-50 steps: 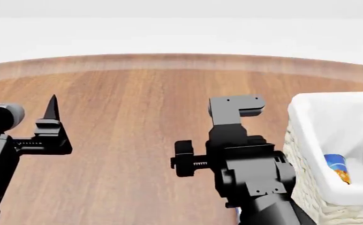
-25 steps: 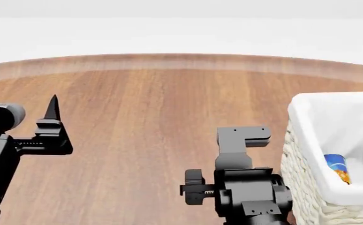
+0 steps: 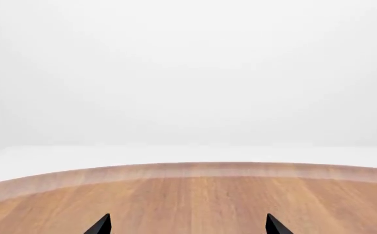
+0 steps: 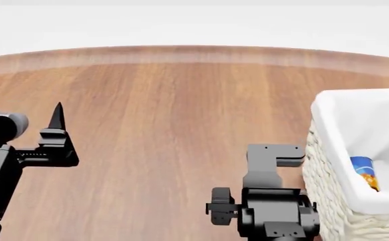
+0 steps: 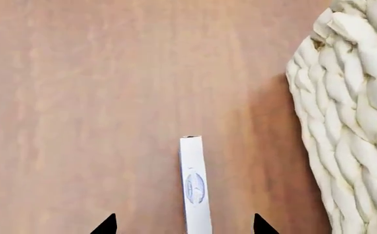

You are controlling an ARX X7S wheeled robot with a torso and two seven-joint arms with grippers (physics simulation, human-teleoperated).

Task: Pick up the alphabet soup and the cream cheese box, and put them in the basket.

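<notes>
The cream cheese box (image 5: pixel 194 187), thin and white with a bluish mark, stands on its narrow edge on the wooden table. My right gripper (image 5: pixel 183 225) is open above it, one fingertip on each side, not touching. In the head view the right arm (image 4: pixel 270 206) hides the box. The alphabet soup (image 4: pixel 363 173), blue with orange below, lies inside the basket (image 4: pixel 328 165) at the right. The basket's wicker wall (image 5: pixel 354 122) is close beside the box. My left gripper (image 4: pixel 22 109) is open and empty at the far left, and its fingertips (image 3: pixel 101 225) show above bare table.
The wooden table (image 4: pixel 168 115) has a rounded far edge with a white floor beyond it. The basket's white cloth liner (image 4: pixel 355 113) folds over its rim just right of my right arm.
My right arm has drawn back toward the table's near side and lower in the head view, beside the basket. The head view has shifted slightly. The left arm has not moved.
</notes>
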